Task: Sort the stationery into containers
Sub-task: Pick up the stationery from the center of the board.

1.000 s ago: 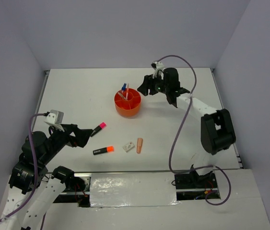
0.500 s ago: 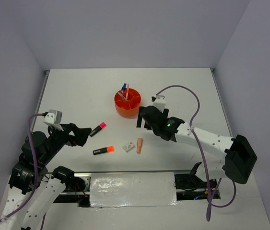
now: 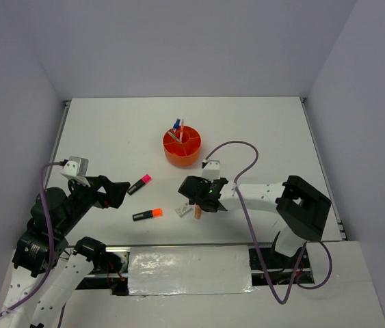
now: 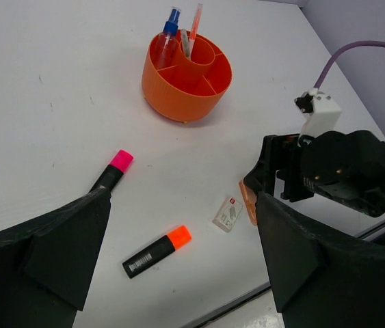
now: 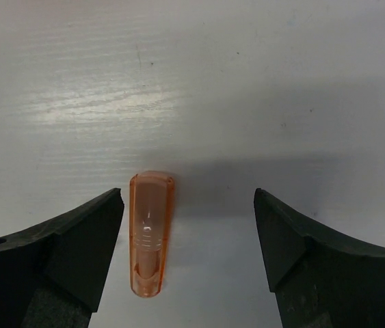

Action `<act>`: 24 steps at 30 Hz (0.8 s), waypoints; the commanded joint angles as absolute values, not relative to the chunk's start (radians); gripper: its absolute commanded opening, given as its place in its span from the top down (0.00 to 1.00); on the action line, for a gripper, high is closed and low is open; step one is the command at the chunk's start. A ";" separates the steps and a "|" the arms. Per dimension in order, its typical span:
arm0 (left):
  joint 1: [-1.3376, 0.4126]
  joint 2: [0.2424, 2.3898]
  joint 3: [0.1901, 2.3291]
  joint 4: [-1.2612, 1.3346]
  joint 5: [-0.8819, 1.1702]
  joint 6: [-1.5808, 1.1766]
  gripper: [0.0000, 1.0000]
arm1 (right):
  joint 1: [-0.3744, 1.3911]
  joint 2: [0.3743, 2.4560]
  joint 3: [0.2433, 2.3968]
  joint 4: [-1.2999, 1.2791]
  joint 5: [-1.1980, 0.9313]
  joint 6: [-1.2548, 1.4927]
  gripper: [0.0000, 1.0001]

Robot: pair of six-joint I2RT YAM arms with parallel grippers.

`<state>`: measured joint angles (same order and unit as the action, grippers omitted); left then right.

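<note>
The orange tub (image 3: 182, 147) (image 4: 187, 75) stands mid-table with a blue-clear spray bottle (image 4: 170, 27) and thin pens upright in it. On the table lie a pink-capped highlighter (image 3: 140, 184) (image 4: 112, 171), an orange-capped highlighter (image 3: 147, 214) (image 4: 156, 250), a white eraser (image 3: 182, 210) (image 4: 228, 213) and a salmon eraser (image 3: 197, 212) (image 5: 151, 232). My right gripper (image 3: 199, 199) (image 5: 189, 201) hangs open over the salmon eraser, which lies between the fingers, close beside the left one (image 5: 76, 246). Off to the left, my left gripper (image 3: 115, 193) (image 4: 182, 205) stays open and holds nothing, next to the pink-capped highlighter.
The right arm's purple cable (image 3: 243, 154) loops over the table just right of the tub. Grey walls close in the table on three sides. The table's near edge (image 3: 192, 244) runs just below the erasers.
The right arm has swung from beside the tub down and left to the salmon eraser, its jaws now astride it. The left arm and the loose stationery have not moved.
</note>
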<state>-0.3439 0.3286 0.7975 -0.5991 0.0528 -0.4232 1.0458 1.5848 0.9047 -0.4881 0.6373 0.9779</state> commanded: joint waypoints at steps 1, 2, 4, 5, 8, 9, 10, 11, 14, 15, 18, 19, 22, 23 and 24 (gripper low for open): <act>-0.345 0.319 0.801 -0.565 0.064 -0.431 0.01 | 1.054 1.632 0.948 -0.446 0.655 1.014 0.17; -0.345 0.321 0.801 -0.561 0.069 -0.430 0.01 | 1.054 1.643 0.951 -0.437 0.647 1.009 0.18; -0.345 0.325 0.801 -0.563 0.072 -0.428 0.01 | 1.054 1.661 0.959 -0.430 0.641 1.005 0.23; -0.345 0.330 0.801 -0.561 0.074 -0.428 0.01 | 1.054 1.666 0.959 -0.423 0.637 0.997 0.24; -0.347 0.331 0.801 -0.561 0.078 -0.425 0.01 | 1.054 1.677 0.960 -0.405 0.617 0.991 0.26; -0.347 0.330 0.801 -0.560 0.080 -0.425 0.01 | 1.055 1.680 0.962 -0.405 0.614 0.992 0.26; -0.347 0.330 0.801 -0.560 0.080 -0.425 0.01 | 1.061 1.683 0.962 -0.405 0.614 0.992 0.27; -0.347 0.328 0.801 -0.560 0.080 -0.425 0.01 | 1.063 1.686 0.965 -0.413 0.615 0.997 0.27; -0.347 0.325 0.801 -0.560 0.080 -0.426 0.01 | 1.078 1.695 0.963 -0.439 0.627 1.014 0.27; -0.347 0.325 0.799 -0.560 0.080 -0.426 0.01 | 1.083 1.694 0.957 -0.445 0.629 1.023 0.27; -0.347 0.324 0.799 -0.560 0.081 -0.425 0.01 | 1.111 1.690 0.946 -0.462 0.634 1.046 0.28; -0.347 0.325 0.801 -0.560 0.081 -0.425 0.01 | 1.117 1.690 0.940 -0.465 0.634 1.051 0.28; -0.347 0.327 0.801 -0.560 0.081 -0.425 0.01 | 1.129 1.698 0.933 -0.469 0.632 1.065 0.32; -0.347 0.328 0.799 -0.560 0.081 -0.425 0.01 | 1.129 1.698 0.924 -0.456 0.620 1.065 0.35; -0.348 0.327 0.799 -0.560 0.080 -0.425 0.01 | 1.129 1.700 0.923 -0.448 0.614 1.065 0.35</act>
<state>-0.3439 0.3294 0.7975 -0.5991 0.0662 -0.4229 1.1217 1.6913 0.9283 -0.4557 0.6037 1.0321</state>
